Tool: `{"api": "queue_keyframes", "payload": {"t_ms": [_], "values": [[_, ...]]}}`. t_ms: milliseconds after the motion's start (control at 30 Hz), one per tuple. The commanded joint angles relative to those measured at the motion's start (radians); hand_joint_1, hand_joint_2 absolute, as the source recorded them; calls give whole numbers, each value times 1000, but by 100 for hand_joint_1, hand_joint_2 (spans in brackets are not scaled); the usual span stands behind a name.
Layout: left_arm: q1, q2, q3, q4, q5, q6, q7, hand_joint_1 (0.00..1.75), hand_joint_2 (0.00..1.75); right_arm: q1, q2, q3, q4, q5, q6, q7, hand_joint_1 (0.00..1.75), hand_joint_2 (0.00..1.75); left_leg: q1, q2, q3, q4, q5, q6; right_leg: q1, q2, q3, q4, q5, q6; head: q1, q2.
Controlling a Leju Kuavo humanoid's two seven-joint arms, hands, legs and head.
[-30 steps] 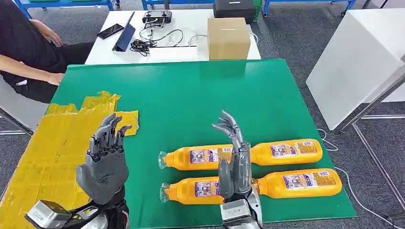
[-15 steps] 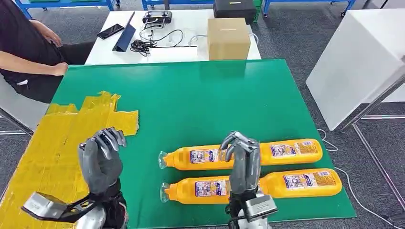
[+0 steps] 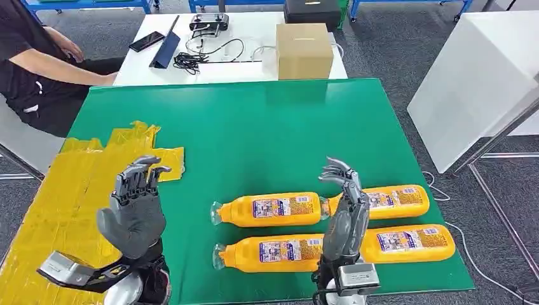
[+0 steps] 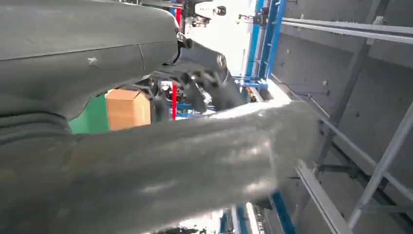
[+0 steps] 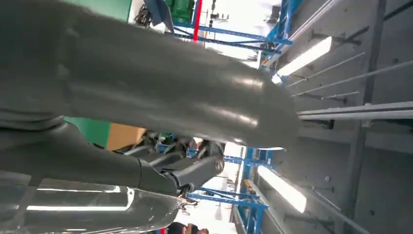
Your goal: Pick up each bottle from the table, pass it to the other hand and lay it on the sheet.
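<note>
four orange bottles (image 3: 267, 210) (image 3: 378, 201) (image 3: 270, 253) (image 3: 407, 243), one yellow sheet (image 3: 70, 197), one cardboard box (image 3: 304, 51), one phone (image 3: 147, 42), one person (image 3: 25, 70), two robot hands (image 3: 135, 213) (image 3: 345, 216).

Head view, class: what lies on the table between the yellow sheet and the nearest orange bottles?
Bare green mat separates the yellow sheet from the bottles, as the head view shows; the left hand hovers over the sheet's edge.

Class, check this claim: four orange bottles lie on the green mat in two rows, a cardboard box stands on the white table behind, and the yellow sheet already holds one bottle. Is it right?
Not quite. The yellow sheet holds no bottle. The head view shows all four orange bottles lying in two rows on the green mat, with the cardboard box on the white table behind.
</note>
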Motion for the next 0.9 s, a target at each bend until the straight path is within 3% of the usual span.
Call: {"api": "queue_keyframes", "payload": {"t_ms": [33,67,167,200,300,467,567,767,900], "values": [[9,4,25,85,-1,6,3,0,0,24,-58,21,58,138,194,122,0,175,0,0,2,-2,0,0,0,0,3,-2,0,0,0,0],[15,1,37,88,-4,5,3,0,0,39,-70,19,66,155,246,170,0,175,0,1,3,-2,0,0,0,0,4,-3,0,1,0,0],[30,-17,75,99,19,-15,3,0,0,87,-60,6,56,234,238,161,0,175,1,-1,5,-3,0,0,1,-1,6,-5,0,1,0,0],[33,-22,85,117,25,-13,3,0,0,98,-75,24,42,290,237,212,0,175,1,0,4,-3,0,0,0,-1,5,-4,0,1,0,0],[43,-28,106,110,35,-22,3,0,0,103,-134,58,37,269,320,289,0,175,1,-1,2,-2,-1,0,0,0,4,-3,0,1,0,0],[62,-38,140,106,49,-18,3,0,0,114,-188,95,23,359,315,397,0,175,0,0,0,-1,0,0,-1,-1,1,-2,0,1,0,0],[62,-38,140,106,49,-18,3,0,0,114,-188,95,23,359,315,397,0,175,0,0,0,-1,0,0,-1,0,1,-1,0,0,0,0],[72,-44,167,114,60,-13,3,0,0,127,-264,149,8,528,272,625,0,175,-1,0,1,-1,0,0,-1,0,1,-1,0,1,0,0],[68,-43,167,121,65,-12,3,0,0,120,-288,166,16,570,263,687,0,175,0,0,1,-1,-1,0,-1,0,2,-2,0,1,0,0]]}}
